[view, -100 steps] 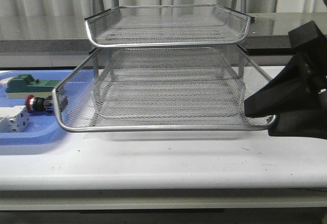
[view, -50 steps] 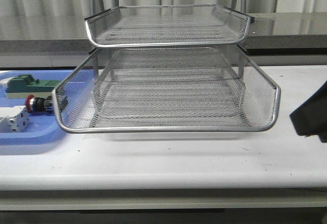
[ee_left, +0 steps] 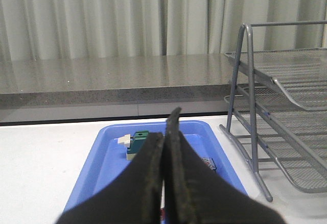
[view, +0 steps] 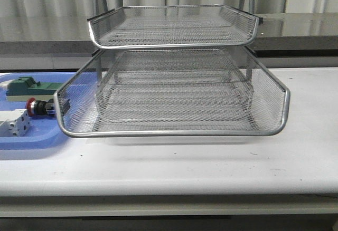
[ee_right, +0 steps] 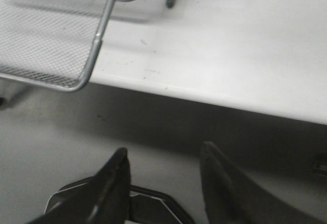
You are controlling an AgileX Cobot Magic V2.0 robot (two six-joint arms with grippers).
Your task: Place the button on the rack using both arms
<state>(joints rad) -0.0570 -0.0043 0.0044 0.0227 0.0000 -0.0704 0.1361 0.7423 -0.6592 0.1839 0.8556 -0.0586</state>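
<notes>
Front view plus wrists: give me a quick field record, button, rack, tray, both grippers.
button: lying in the blue tray, red head pointing left, not held
rack: on the table, middle tray pulled forward, all visible tiers empty
blue tray: left of the rack, also holds a green block and a white-grey part
left gripper: shut, empty, above the blue tray
right gripper: open, empty, off the table edge

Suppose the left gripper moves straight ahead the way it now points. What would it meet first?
The shut left gripper points over the blue tray. The green block looks first in line, though depth is unclear; it might pass above it.
</notes>
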